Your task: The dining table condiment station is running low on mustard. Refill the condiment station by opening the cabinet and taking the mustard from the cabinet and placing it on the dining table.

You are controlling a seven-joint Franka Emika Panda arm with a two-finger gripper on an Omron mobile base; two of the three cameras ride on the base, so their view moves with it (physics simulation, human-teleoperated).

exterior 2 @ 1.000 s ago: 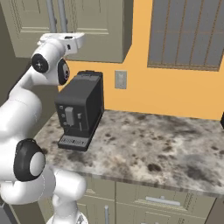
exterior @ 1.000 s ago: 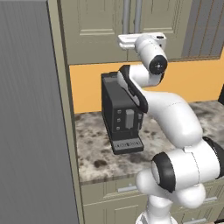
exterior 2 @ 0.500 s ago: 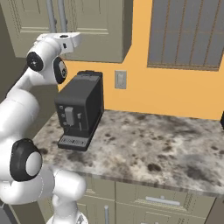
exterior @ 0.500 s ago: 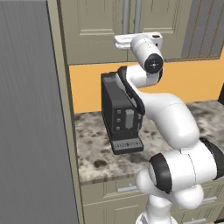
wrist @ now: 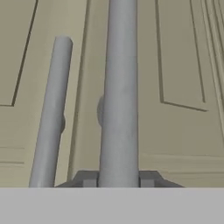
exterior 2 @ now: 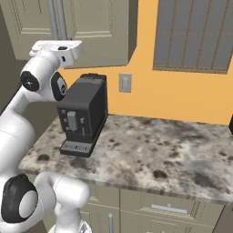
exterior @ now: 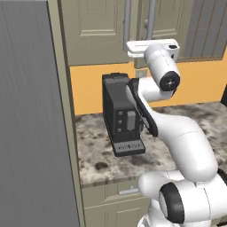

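**Gripper at the cabinet handle**

Your gripper is right up against the cabinet, and the hand view puts one silver bar handle dead centre, running down between the two dark fingertips. The jaws sit either side of that bar, parted to about its width; you can't tell whether the pads are pressing on it. The second handle stands just beside it, on the neighbouring door. The right door looks partly open, the left one shut. From the left base view, your white hand is level at the lower end of the two handles. Below it, a black coffee machine sits on the mottled stone worktop, against the orange wall. A tall grey panel stands at the left.
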